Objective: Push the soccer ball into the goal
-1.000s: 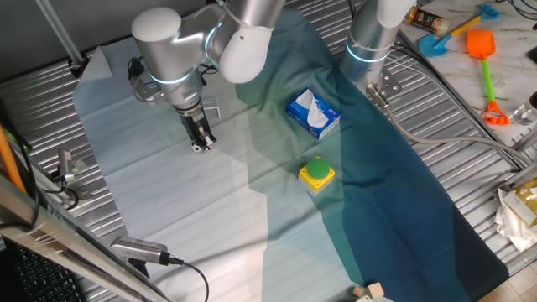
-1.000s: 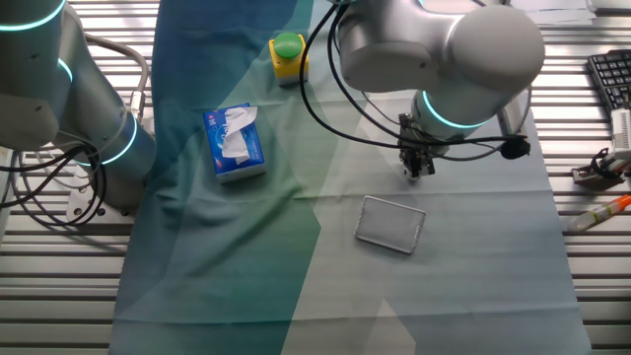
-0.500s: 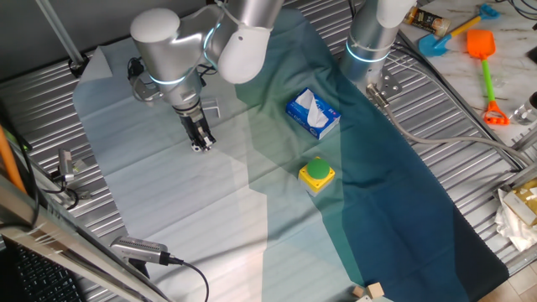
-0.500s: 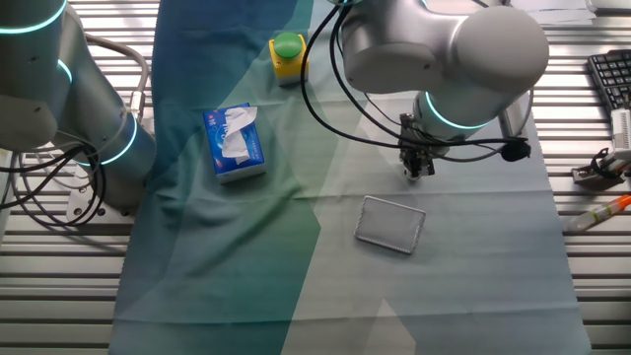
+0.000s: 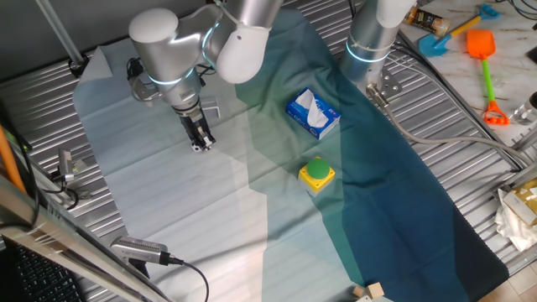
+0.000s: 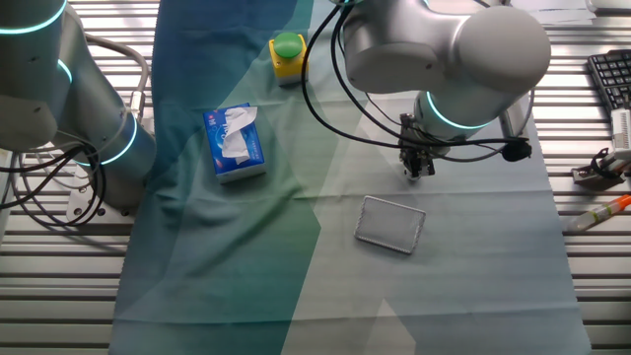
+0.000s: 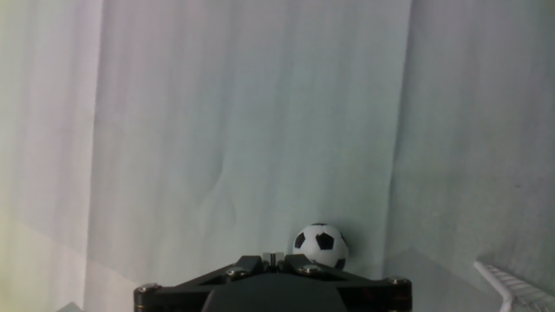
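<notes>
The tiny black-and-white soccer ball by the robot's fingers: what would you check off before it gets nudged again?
1. Small white soccer ball with black patches found: ok, on the pale cloth right ahead of the hand in the hand view.
2. Two-finger gripper low near the cloth: ok.
3. Fingers open or shut: shut.
4. Pale grey wire-frame goal located: ok, lying near the gripper.
5. Fingers touching ball: cannot tell.
6. Blue-white tissue box and green button on yellow box away from the goal: ok.
</notes>
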